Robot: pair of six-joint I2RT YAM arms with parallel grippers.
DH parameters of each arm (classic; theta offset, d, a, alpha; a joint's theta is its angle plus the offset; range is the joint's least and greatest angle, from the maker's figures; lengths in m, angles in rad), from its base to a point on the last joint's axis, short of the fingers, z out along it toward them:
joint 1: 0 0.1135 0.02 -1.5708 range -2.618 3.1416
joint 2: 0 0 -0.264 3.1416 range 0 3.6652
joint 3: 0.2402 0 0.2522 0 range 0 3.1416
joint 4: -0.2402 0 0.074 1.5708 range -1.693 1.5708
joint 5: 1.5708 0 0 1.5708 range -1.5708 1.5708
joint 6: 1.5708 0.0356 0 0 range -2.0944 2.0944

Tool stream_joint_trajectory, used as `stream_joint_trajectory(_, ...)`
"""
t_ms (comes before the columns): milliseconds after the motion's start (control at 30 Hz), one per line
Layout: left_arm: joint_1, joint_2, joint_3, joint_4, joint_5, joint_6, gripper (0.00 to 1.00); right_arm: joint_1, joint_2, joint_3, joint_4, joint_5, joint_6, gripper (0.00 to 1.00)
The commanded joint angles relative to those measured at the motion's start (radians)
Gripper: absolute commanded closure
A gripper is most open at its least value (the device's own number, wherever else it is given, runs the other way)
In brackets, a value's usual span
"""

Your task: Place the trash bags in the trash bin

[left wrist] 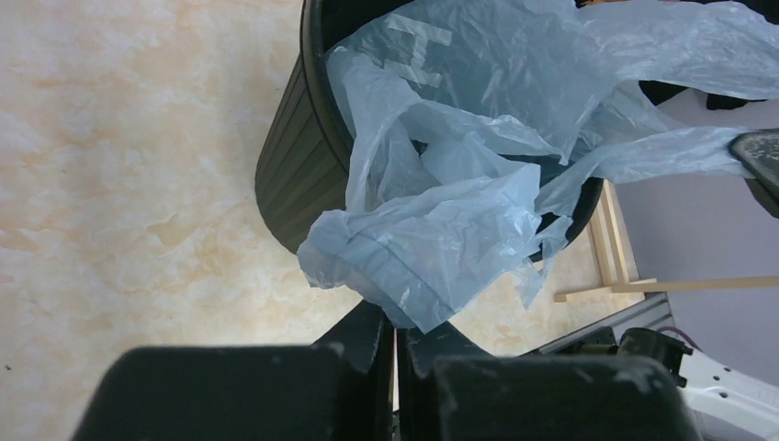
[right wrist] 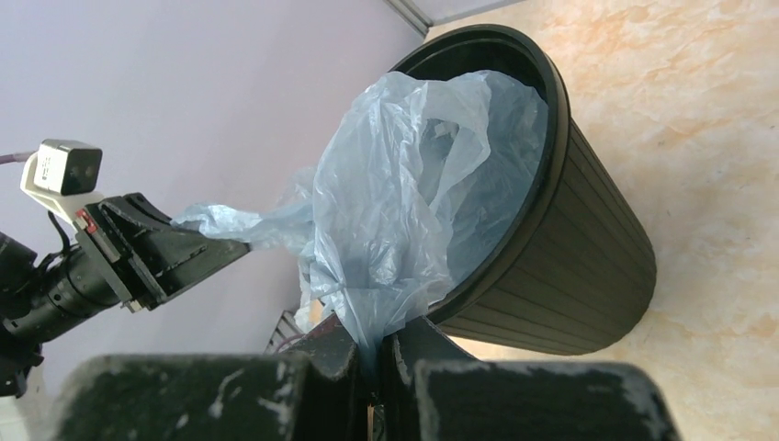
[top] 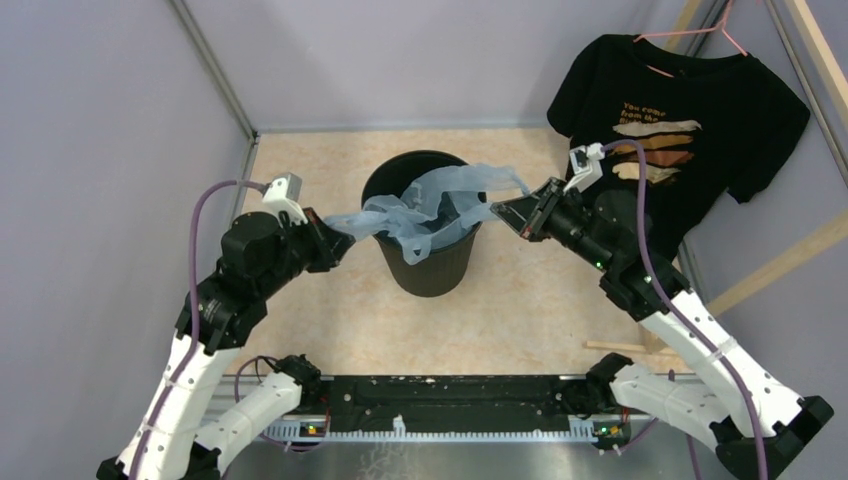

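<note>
The round black trash bin [top: 432,268] stands upright mid-floor. The light-blue trash bag [top: 425,208] is stretched across its mouth, part of it hanging inside. My left gripper [top: 336,233] is shut on the bag's left edge, just left of the rim. My right gripper [top: 503,213] is shut on the bag's right edge, just right of the rim. In the left wrist view the bag [left wrist: 441,220] bunches out from my shut gripper [left wrist: 399,329] beside the bin [left wrist: 299,175]. In the right wrist view the bag [right wrist: 404,220] rises from my shut gripper [right wrist: 375,342] over the bin [right wrist: 570,266].
A black printed T-shirt [top: 690,130] hangs on a hanger at the back right, behind the right arm. Wooden slats [top: 780,265] lean at the right wall. Grey walls close in the tan floor on the left and at the back.
</note>
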Motion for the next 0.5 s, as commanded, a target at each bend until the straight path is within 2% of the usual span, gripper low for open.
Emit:
stream_joint_trajectory(0, -0.002, -0.012, 0.001, 0.035, -0.042, 0.018, 1.00, 0.008, -0.058, 0.003, -0.045, 0.036, -0.043, 1.00)
stream_joint_trajectory(100, -0.003, -0.010, 0.002, 0.022, -0.098, 0.041, 1.00, 0.007, -0.082, 0.006, -0.081, 0.034, -0.059, 1.00)
stream_joint_trajectory(200, -0.002, -0.016, 0.003, 0.022, -0.040, 0.040, 0.98, 0.008, -0.095, 0.004, -0.115, 0.041, -0.081, 1.00)
stream_joint_trajectory(233, -0.002, -0.021, 0.004, 0.029, 0.007, 0.036, 0.93, 0.007, -0.100, 0.005, -0.122, 0.044, -0.083, 1.00)
stream_joint_trajectory(367, -0.003, -0.046, 0.022, 0.051, 0.179, 0.012, 0.58, 0.008, -0.115, -0.009, -0.092, 0.034, -0.081, 1.00)
stream_joint_trajectory(467, -0.002, -0.061, 0.034, 0.058, 0.276, -0.015, 0.39, 0.008, -0.107, -0.017, -0.060, 0.020, -0.078, 1.00)
